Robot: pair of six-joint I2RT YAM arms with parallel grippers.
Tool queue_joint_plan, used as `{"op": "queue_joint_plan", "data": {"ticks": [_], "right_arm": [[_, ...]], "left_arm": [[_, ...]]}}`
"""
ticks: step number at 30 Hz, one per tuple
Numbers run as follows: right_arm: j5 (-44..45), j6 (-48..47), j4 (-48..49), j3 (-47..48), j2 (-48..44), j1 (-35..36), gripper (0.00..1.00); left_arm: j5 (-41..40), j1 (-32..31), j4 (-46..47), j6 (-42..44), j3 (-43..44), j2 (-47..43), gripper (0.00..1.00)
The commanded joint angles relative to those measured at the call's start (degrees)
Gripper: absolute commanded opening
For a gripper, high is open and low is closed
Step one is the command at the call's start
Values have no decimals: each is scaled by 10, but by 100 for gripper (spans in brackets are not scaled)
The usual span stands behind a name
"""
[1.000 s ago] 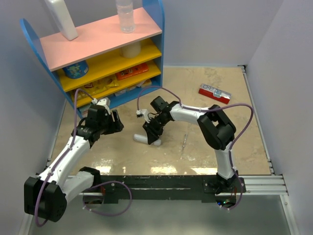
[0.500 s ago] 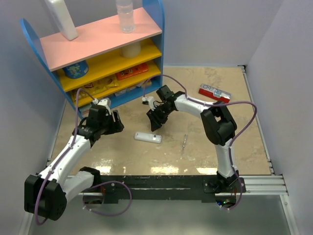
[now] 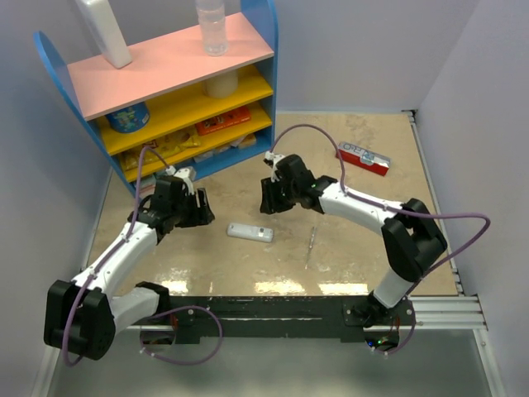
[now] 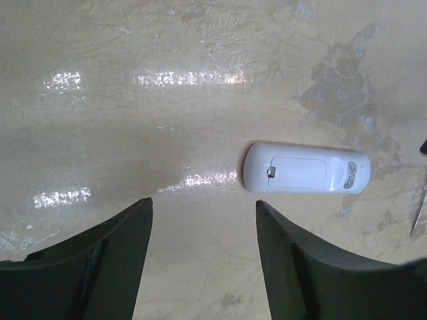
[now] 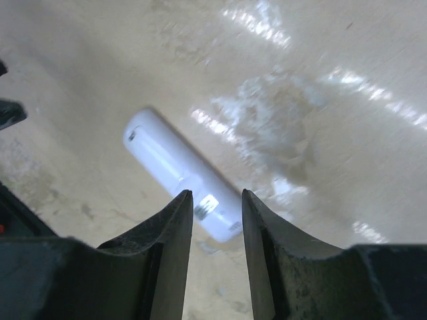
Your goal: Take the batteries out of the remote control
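Note:
The white remote control lies flat on the table with its back up and its cover in place; it also shows in the left wrist view and the right wrist view. The batteries are hidden. My left gripper is open and empty to the left of the remote, its jaws wide apart. My right gripper hangs above and just behind the remote, its jaws a little apart and empty, not touching it.
A thin metal tool lies to the right of the remote, and its tip shows in the left wrist view. A red-and-white flat box lies at the back right. A blue shelf unit stands at the back left.
The remote, tilted under my right gripper a second ago, now lies flat. The right gripper has drawn back. The left gripper has edged toward the remote.

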Motion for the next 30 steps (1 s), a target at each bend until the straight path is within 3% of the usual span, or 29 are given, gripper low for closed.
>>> {"op": "queue_joint_plan", "data": {"ticks": [1, 7, 30], "right_arm": [[62, 117, 72, -50, -44, 68, 38], [108, 182, 110, -103, -64, 115, 39], [171, 235, 185, -181, -45, 145, 37]], "left_arm": [[18, -3, 28, 21, 9, 10, 67], [27, -4, 38, 15, -1, -10, 67], [3, -11, 29, 0, 2, 3, 66]]}}
